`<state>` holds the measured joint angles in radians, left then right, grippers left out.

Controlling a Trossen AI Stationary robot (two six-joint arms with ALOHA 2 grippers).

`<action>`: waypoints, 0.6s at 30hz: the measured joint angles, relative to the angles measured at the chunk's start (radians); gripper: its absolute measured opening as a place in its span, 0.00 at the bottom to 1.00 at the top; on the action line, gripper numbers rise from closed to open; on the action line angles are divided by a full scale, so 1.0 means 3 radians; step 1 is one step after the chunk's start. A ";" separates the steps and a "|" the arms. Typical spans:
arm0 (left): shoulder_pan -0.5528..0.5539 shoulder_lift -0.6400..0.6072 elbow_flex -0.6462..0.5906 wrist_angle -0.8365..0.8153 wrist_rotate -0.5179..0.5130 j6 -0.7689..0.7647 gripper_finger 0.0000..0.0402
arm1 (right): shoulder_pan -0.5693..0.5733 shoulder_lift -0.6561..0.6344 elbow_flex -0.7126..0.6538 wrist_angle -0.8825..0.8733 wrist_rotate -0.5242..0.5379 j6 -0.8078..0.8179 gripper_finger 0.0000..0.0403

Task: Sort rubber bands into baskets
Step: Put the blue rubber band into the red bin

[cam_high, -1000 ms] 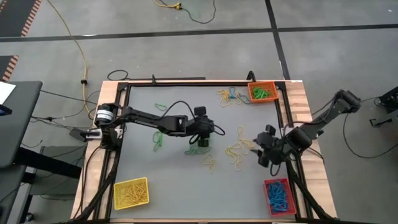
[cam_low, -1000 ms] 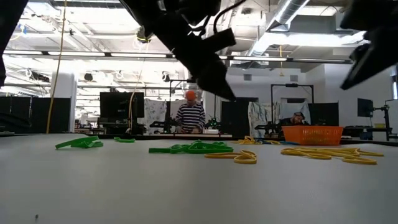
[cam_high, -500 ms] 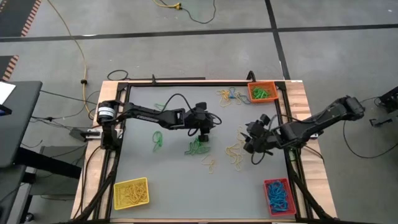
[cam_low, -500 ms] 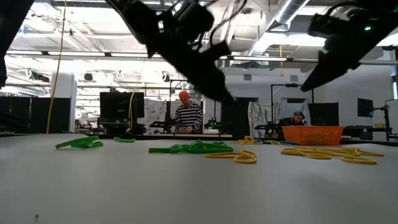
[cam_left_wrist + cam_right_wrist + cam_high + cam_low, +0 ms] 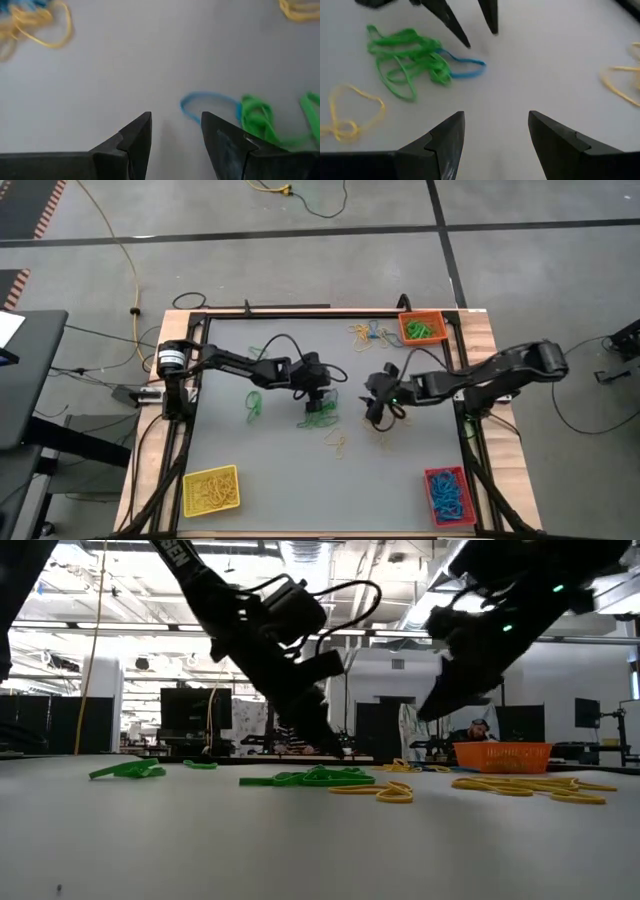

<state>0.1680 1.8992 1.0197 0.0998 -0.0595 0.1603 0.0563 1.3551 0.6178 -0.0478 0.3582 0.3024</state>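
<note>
- The table (image 5: 230,450) has a smooth, matte grey top inside a dark metal frame, with pale wooden strips along its left and right sides; it stands on a grey floor crossed by dark lines.
- In the low view the room behind is a bright workshop with white ceiling ducts, dark screens and a person in a striped top (image 5: 290,737), mostly hidden behind the left arm.
- A long yellow cable (image 5: 118,242) trails across the floor in the upper left of the high view.
- The baskets are low-walled plastic trays at the table's edges: the yellow basket (image 5: 211,490) lower left, the orange basket (image 5: 421,328) upper right, the red basket (image 5: 447,493) lower right. Each already holds bands.
- The loose rubber bands are thin, limp loops: a green tangle (image 5: 318,415) at the middle, one blue band (image 5: 465,67) touching it, a green pair (image 5: 254,402) to its left, yellow ones (image 5: 337,443) just below, more near the orange basket.
- The left gripper (image 5: 318,390) hangs just above the green tangle, fingers parted, holding nothing.
- The right gripper (image 5: 377,402) sits just right of that tangle, fingers spread wide and empty.
- Bare grey surface lies open across the lower middle and upper left of the table.
</note>
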 joint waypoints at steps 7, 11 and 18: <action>-0.0001 0.0000 -0.0185 0.0083 0.0106 -0.0081 0.41 | -0.0334 0.0581 0.0023 0.0643 -0.0292 -0.0309 0.62; -0.0009 0.0000 -0.0193 0.0041 0.0237 -0.0114 0.41 | -0.0513 0.0895 0.0149 0.0803 -0.0508 -0.0356 0.62; -0.0065 0.0000 -0.0193 0.0037 0.0272 -0.0075 0.41 | -0.0591 0.1374 0.0465 0.0933 -0.0797 -0.0520 0.62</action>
<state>0.1486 1.8992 0.9619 0.1110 0.0219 0.1378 -0.1210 1.7674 0.7574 0.2321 0.1192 0.1465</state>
